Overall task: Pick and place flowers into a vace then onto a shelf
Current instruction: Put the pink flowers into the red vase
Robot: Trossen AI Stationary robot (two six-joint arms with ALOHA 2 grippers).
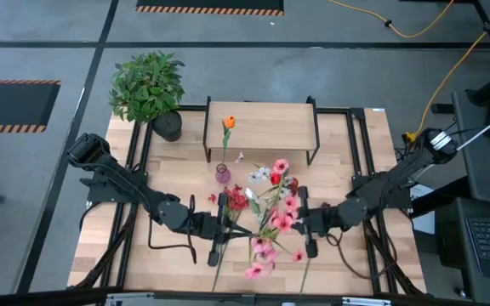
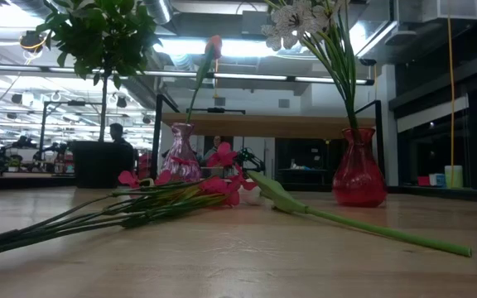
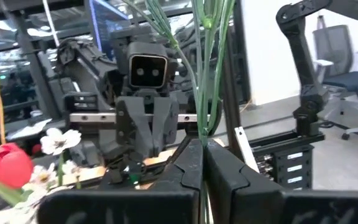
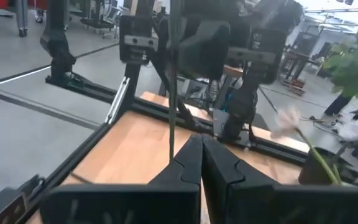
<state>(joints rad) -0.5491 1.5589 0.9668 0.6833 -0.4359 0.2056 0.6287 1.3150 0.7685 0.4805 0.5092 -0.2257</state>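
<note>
We're looking down on both arms reaching high over the desk (image 1: 168, 255) toward its middle, elbows out at the sides, wrists nearly meeting over the scattered flowers (image 1: 270, 223). The left gripper (image 1: 221, 231) is up above the left edge of the pile, and in the left wrist view we see its fingers (image 3: 225, 174) pressed together on several thin green stems (image 3: 205, 74) that rise straight up between them. The right gripper (image 1: 306, 228) comes in from the other side, and its own wrist view shows its fingers (image 4: 188, 163) closed on nothing, a single dark stem (image 4: 172, 93) standing upright beside them. Most of the flowers are seen between the two grippers, pink, red and white blooms tangled, stems trailing toward the near edge. Behind them we see a small purple vase (image 1: 223, 174) with one orange flower (image 1: 229, 122) in it, just in front of the shelf (image 1: 262, 123), whose light wood top is bare. A potted plant (image 1: 147, 85) stands at the shelf's left end. Down at the low view we get something the overhead hides in the clutter: a red vase (image 2: 358, 178) holding white flowers (image 2: 301, 25) on tall stems, standing to the right of the purple one, with loose stems stretched across the foreground. That view shows neither gripper clearly; a person stands far back in the room. The left wrist view also faces the right arm's wrist head-on across the pile.
</note>
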